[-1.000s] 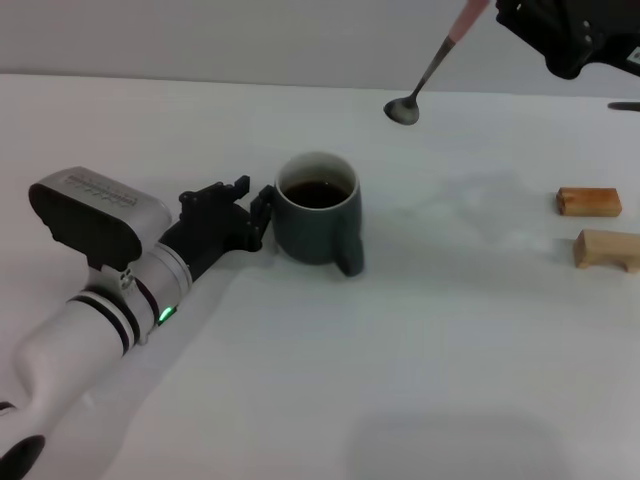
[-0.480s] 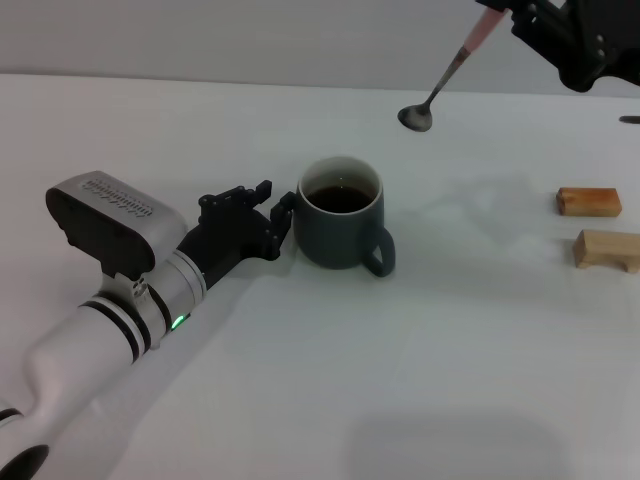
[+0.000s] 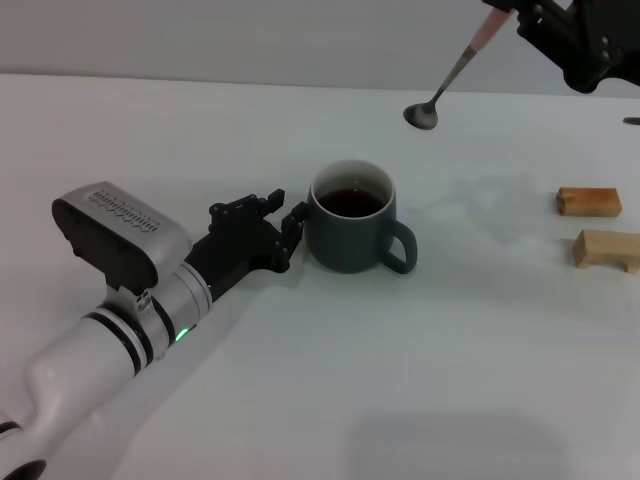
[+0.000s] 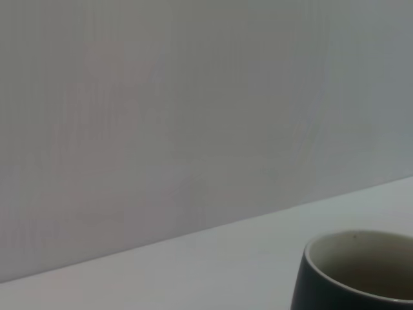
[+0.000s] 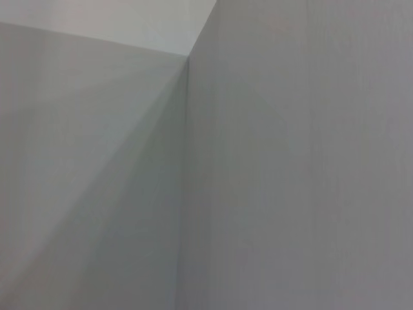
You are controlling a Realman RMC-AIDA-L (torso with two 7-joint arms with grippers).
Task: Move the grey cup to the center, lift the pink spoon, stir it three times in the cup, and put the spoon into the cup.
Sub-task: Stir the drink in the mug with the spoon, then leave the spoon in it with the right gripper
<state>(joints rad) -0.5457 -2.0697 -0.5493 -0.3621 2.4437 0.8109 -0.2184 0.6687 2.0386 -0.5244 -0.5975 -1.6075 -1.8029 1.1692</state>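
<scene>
The left gripper lies low on the white table, its dark fingers spread slightly apart, one of them pressed up against the left wall of the grey cup. The fingers sit beside the cup rather than around it; one tip meets the wall near the rim, and the other stays clear of the cup. The arm runs back from there toward the near left corner of the head view, flat over the table.

The cup stands upright near the middle of the table, with dark liquid inside and its loop handle pointing to the robot's right. In the left wrist view only the rim and the upper wall of the cup show, close in, with bare table and wall behind.

The right gripper is high at the far right, partly cut off by the top edge of the head view, and it is closed on the pink handle of the pink spoon. The spoon hangs slanted, bowl lowest, in the air beyond the cup and to its right, well apart from the rim. The right wrist view shows only plain wall.

Two wooden blocks lie on the table at the far right edge, one behind the other, well apart from the cup. Between the cup and the blocks the table is open, as is the wide stretch nearer the robot.
</scene>
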